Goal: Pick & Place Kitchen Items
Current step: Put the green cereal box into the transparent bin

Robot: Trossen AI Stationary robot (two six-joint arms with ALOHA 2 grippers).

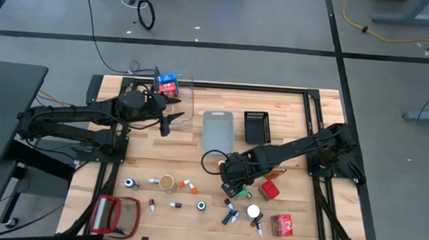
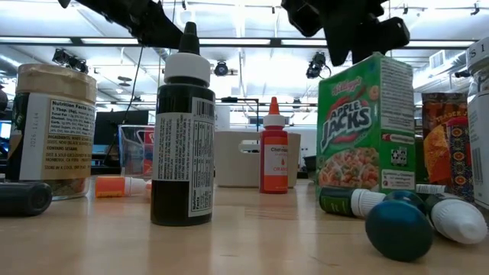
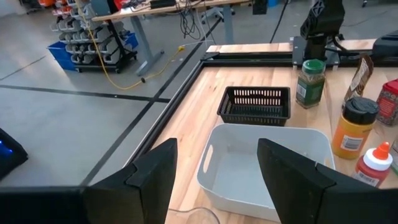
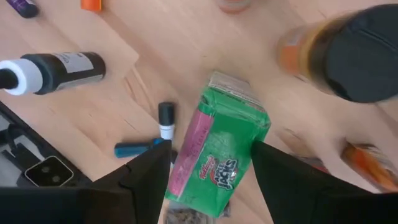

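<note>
Hovering just above the green Apple Jacks carton (image 4: 217, 155), the right gripper (image 4: 208, 171) has its fingers (image 4: 149, 180) spread to either side of the box, released and holding nothing. In the high view this gripper (image 1: 235, 181) sits among the scattered kitchen items near the front of the surface (image 1: 191, 152), with a red-lidded spice container just beside it and a red carton (image 1: 282, 225) nearer the front edge.

Around the green carton (image 2: 367, 126) lie small bottles: a teal-capped one (image 2: 397, 225) in the low view, and a blue tube (image 4: 134, 149) right by the carton's lower end. A dark bottle (image 2: 182, 137) and a red squeeze bottle (image 2: 273, 149) stand upright farther along.

Risks, as I judge them: the carton stands tall and light, so one finger touching before the other could tip it onto the bottles beside it; a rolling bottle could then reach the surface's edge. The orange jar with the black lid (image 4: 348, 53) is near enough that a wide approach may knock it.

Farther back, the grey bin (image 1: 217, 130) and black basket (image 1: 257, 126) wait near the middle. The left gripper (image 1: 172, 107) hangs beside the clear bin (image 1: 188, 96), which holds a blue carton (image 1: 167, 81); its fingers (image 3: 149, 180) are apart and empty.
</note>
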